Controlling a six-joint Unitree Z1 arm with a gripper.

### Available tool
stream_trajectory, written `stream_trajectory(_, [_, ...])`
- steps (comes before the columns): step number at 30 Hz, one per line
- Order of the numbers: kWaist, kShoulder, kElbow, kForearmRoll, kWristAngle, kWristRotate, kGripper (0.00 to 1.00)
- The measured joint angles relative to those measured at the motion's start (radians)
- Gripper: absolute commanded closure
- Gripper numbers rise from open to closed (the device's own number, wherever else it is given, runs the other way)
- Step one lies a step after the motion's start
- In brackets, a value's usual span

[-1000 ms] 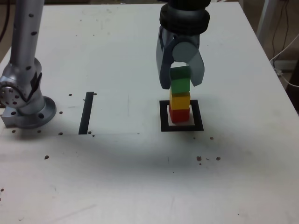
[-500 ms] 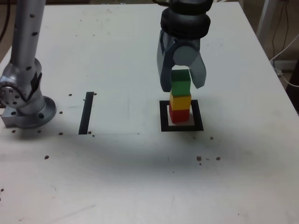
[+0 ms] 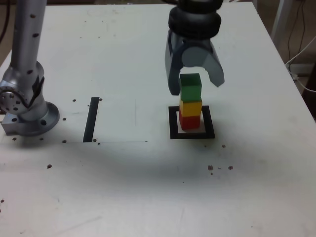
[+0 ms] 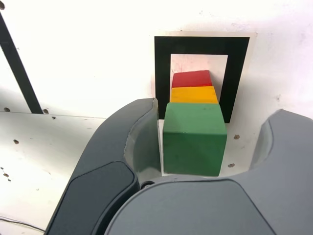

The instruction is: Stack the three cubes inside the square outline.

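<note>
Red, yellow and green cubes stand in one upright stack within the black square outline (image 3: 210, 122). The red cube (image 3: 189, 122) is at the bottom, with white showing between it and the outline in both views. The yellow cube (image 3: 191, 107) sits on the red one, and the green cube (image 3: 191, 88) tops the stack.

The pincer (image 3: 198, 88) is open around the green cube, its two fingers standing wide apart and gripping nothing. In the wrist view there is clear room between the green cube and one finger (image 4: 288, 147), while the other finger (image 4: 146, 142) is just beside the cube; whether that one touches it I cannot tell.

In the exterior view, a straight black strip (image 3: 91, 119) lies well apart from the outline, towards the exterior view's left, with open room between them. Farther left, a round metal base (image 3: 34, 121) carries a thick grey post (image 3: 28, 39) near the surface's edge. Wide bare stretches run from the stack to the surface's slanting edge on the exterior view's right.

The surface (image 3: 123, 192) is white, with small dark spots and a thin seam line. Past its right edge, thin cables (image 3: 301, 86) hang beside a pale upright post (image 3: 282, 22) in a dim room.
</note>
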Motion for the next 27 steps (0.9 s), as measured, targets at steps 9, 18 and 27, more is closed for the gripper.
stream_trajectory(9, [-0.002, -0.149, 0.059, 0.027, 0.028, 0.028, 0.0])
stream_trajectory(18, [-0.002, -0.33, 0.284, 0.013, 0.071, 0.099, 0.0])
stream_trajectory(27, [-0.002, -0.461, 0.587, -0.077, 0.036, 0.108, 0.0])
